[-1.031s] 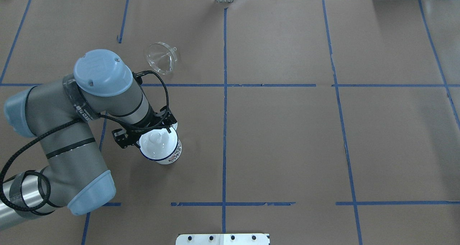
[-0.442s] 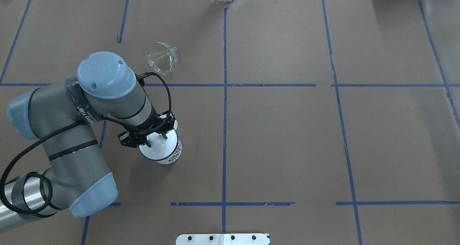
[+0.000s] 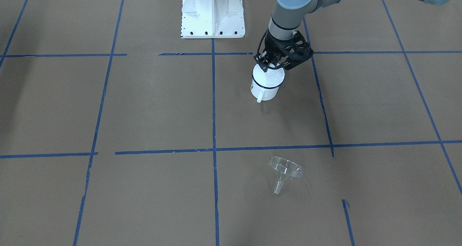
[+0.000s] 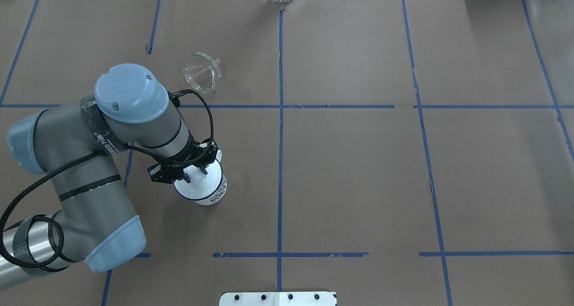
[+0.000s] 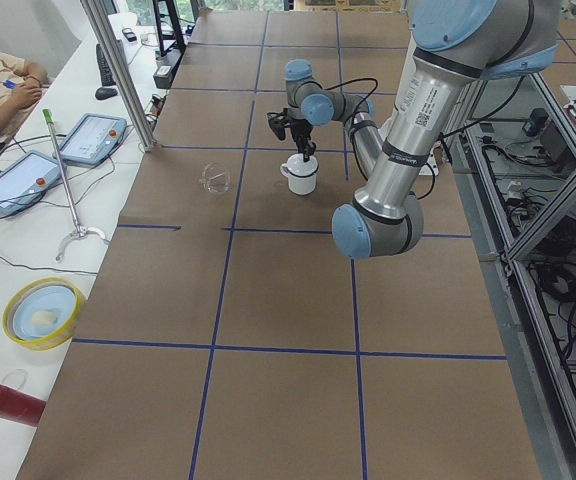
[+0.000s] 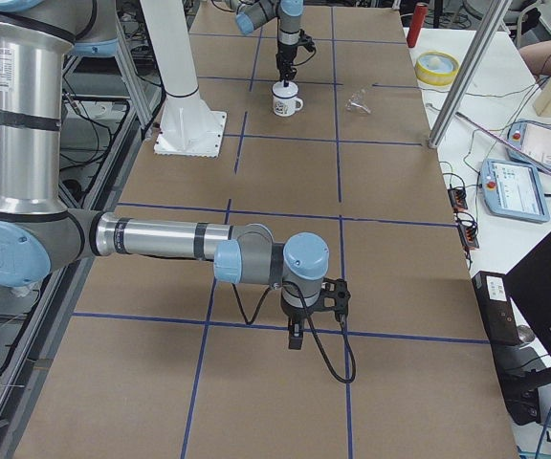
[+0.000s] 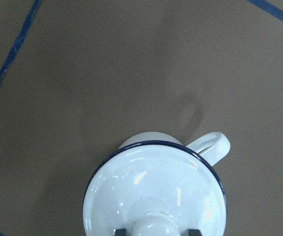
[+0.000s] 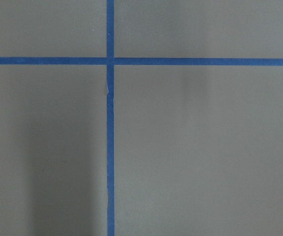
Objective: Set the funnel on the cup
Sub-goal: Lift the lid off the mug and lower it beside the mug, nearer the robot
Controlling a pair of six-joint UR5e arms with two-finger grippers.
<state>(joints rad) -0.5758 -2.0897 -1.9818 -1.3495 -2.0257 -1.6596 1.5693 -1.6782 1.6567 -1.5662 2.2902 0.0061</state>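
Note:
The cup [image 3: 265, 89] is a white mug with a dark blue rim, standing upright left of the table's middle, and a round white knobbed lid [image 7: 156, 189] sits on it. My left gripper [image 3: 270, 66] is straight above it, its fingers closed on either side of the lid's knob. The same gripper [image 4: 195, 175] shows in the overhead view over the lid. The clear funnel [image 4: 202, 72] lies on its side beyond the cup, apart from it, and shows in the front view [image 3: 285, 168] too. My right gripper [image 6: 295, 337] hangs low over bare table far away; I cannot tell whether it is open or closed.
The robot's white base plate [image 3: 213, 11] is at the near edge. A yellow bowl [image 5: 40, 312], a red cylinder [image 5: 8, 403] and tablets [image 5: 88, 140] lie on the side table beyond the far edge. Blue tape lines cross the brown table cover [image 4: 358, 171].
My left gripper stayed over the lid, hiding the knob, and its fingers have drawn in around it. The funnel and cup have not moved.

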